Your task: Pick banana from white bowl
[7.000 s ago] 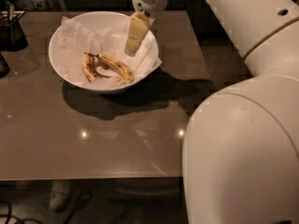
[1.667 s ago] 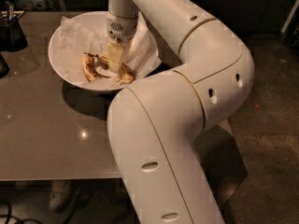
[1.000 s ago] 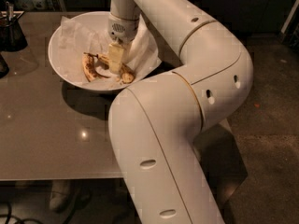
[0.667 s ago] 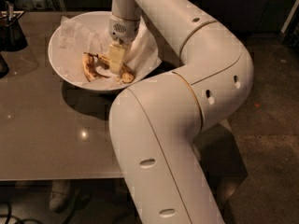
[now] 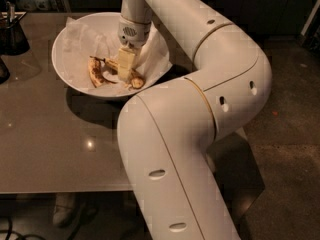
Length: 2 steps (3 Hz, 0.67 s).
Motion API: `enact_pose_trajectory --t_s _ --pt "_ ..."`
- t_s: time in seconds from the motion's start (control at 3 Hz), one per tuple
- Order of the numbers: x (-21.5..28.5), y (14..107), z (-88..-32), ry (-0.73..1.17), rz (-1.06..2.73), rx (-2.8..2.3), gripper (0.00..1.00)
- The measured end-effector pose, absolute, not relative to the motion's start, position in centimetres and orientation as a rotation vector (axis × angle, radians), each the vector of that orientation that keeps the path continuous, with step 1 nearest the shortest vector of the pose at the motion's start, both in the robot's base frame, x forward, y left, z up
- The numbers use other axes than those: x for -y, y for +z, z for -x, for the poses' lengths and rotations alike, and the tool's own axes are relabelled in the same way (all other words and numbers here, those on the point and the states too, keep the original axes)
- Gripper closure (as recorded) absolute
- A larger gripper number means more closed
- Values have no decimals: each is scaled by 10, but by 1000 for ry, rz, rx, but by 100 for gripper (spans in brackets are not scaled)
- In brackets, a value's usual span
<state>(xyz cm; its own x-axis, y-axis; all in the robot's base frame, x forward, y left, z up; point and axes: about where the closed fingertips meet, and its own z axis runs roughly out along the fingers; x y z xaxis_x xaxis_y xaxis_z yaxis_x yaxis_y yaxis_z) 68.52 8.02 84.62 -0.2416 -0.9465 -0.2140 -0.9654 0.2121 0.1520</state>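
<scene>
The white bowl (image 5: 65, 69), lined with crumpled white paper, stands at the back left of the table. Two bananas lie in it. The longer, speckled banana (image 5: 136, 80) runs from the bowl's middle to its right side, mostly hidden under the gripper. The shorter, dark curled banana (image 5: 94, 73) lies to its left. My gripper (image 5: 125, 67) points straight down into the bowl and sits on the middle of the longer banana. The arm reaches over the bowl's back right rim from the right and hides part of that rim.
A dark wire container (image 5: 12, 30) stands at the table's back left corner, with another dark object (image 5: 2, 70) at the left edge. The brown glossy table (image 5: 60, 149) ends at its front edge low in view. Floor lies to the right.
Seven seconds ago the gripper hung above the bowl's right side; it is now down in the bowl on the longer banana. Over the last second it has barely moved.
</scene>
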Motion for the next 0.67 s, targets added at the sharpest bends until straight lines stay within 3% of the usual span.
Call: enact_pose_trajectory --t_s 0.67 --pt "-77 847 -686 373 1897 -2377 86"
